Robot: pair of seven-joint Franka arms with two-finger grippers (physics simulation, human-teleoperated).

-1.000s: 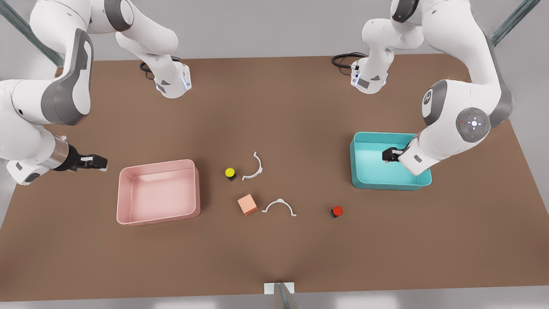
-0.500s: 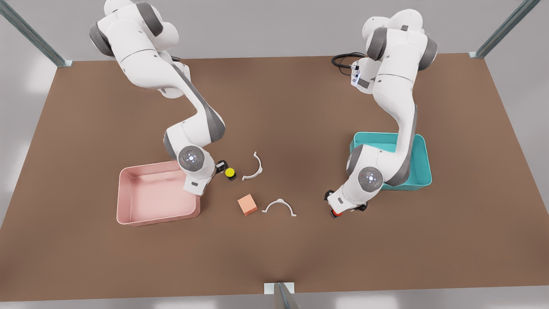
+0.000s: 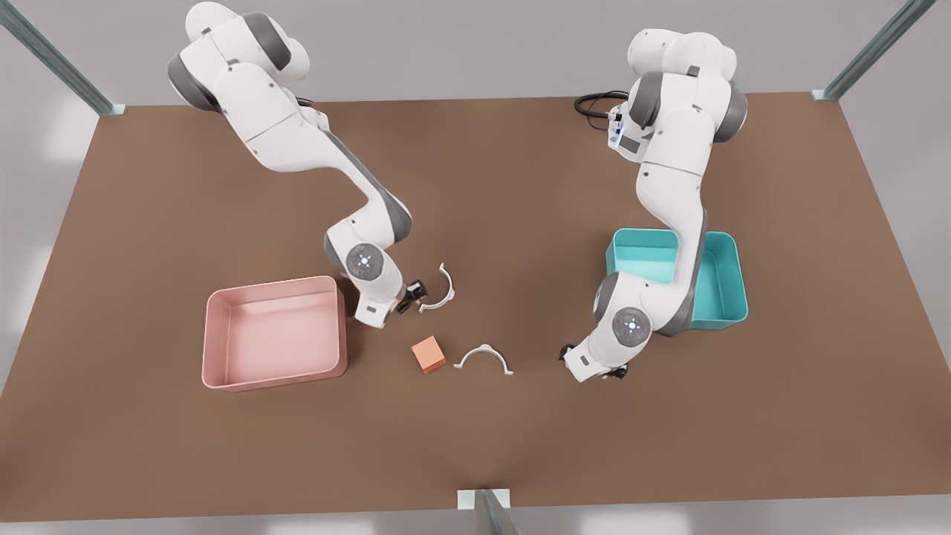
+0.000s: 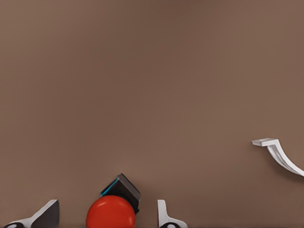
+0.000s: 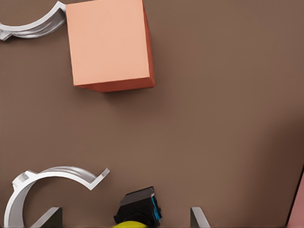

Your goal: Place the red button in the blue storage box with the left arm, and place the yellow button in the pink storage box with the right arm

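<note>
Both arms have swung in from the table's edges within the last second, and each tool now hangs low over its own button, where a moment ago the arms were only arriving. The left tool, at the front view's right just in front of the blue storage box, has its fingers spread apart on either side of the red button; a gap shows on both sides, so nothing is gripped yet. The right tool, at the front view's left between the pink storage box and a white curved clip, likewise stands open astride the yellow button, whose black base sits between the finger tips on the brown table. The orange cube and the second white clip lie nearby, apart from both tools. Both buttons rest on the table outside their boxes, so the reach looks finished and the next step, as I judge it, is closing on each base; the clip near the yellow button could get nudged.
</note>
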